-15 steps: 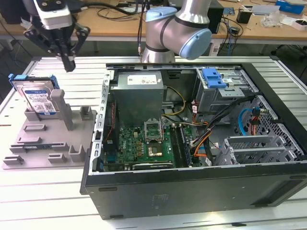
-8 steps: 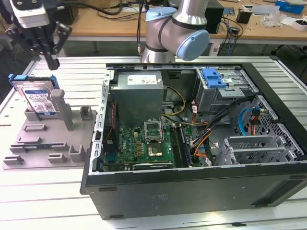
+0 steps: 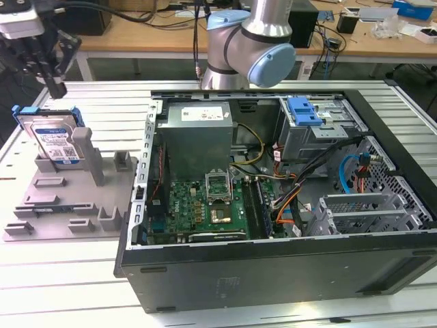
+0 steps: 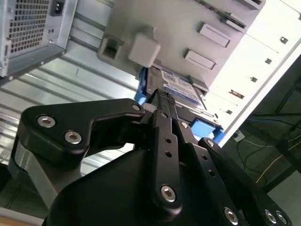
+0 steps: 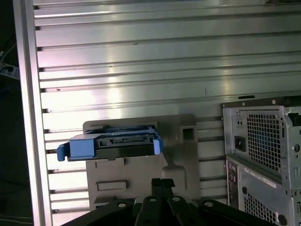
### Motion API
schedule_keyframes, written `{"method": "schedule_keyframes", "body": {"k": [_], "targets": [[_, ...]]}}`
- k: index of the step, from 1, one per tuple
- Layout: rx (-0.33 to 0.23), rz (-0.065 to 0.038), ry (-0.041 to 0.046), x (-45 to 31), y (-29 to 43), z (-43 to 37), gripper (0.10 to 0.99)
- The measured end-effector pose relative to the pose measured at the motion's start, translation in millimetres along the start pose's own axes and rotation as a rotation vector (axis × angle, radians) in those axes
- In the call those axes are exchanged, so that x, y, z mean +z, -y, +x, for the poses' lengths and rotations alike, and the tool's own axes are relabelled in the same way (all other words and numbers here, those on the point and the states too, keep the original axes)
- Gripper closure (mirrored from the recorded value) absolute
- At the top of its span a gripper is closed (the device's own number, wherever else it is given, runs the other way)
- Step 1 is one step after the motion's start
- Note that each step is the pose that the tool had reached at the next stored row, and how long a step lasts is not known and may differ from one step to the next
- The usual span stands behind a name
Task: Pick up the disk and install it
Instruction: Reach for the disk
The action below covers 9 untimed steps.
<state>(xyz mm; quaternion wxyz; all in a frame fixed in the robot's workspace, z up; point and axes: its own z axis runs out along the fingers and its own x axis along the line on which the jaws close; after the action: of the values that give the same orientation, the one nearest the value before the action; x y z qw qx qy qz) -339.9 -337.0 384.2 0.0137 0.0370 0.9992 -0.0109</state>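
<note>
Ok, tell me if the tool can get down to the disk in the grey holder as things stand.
Probably yes: the tool hangs above the disk, whose top edge stands clear of the grey holder, nothing between.

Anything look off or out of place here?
Nothing stands out. The disk stands seated in the grey holder, looking intact. The gripper hangs above it, not touching.
</note>
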Motion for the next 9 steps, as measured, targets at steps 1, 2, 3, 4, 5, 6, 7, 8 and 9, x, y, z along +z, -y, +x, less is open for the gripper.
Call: {"method": "schedule_keyframes", "body": {"k": [1, 2, 3, 4, 5, 6, 7, 8, 9], "targets": [[0.0, 0.0, 0.0, 0.3, -1.2, 5.9, 0.98], [0.0, 0.0, -0.0001, 0.6, -2.8, 14.0, 0.98], [0.0, 0.0, -0.0001, 0.8, -3.8, 18.8, 0.98], [0.0, 0.0, 0.0, 1.0, -4.7, 22.9, 0.98], [0.0, 0.0, -0.0001, 1.0, -5.4, 26.1, 0.98], [0.0, 0.0, 0.0, 1.1, -5.7, 26.9, 0.98], [0.0, 0.0, 0.0001, 1.1, -5.7, 26.9, 0.98], [0.0, 0.0, 0.0001, 1.1, -5.7, 26.9, 0.98], [0.0, 0.0, -0.0001, 1.0, -5.7, 27.0, 0.98]]}}
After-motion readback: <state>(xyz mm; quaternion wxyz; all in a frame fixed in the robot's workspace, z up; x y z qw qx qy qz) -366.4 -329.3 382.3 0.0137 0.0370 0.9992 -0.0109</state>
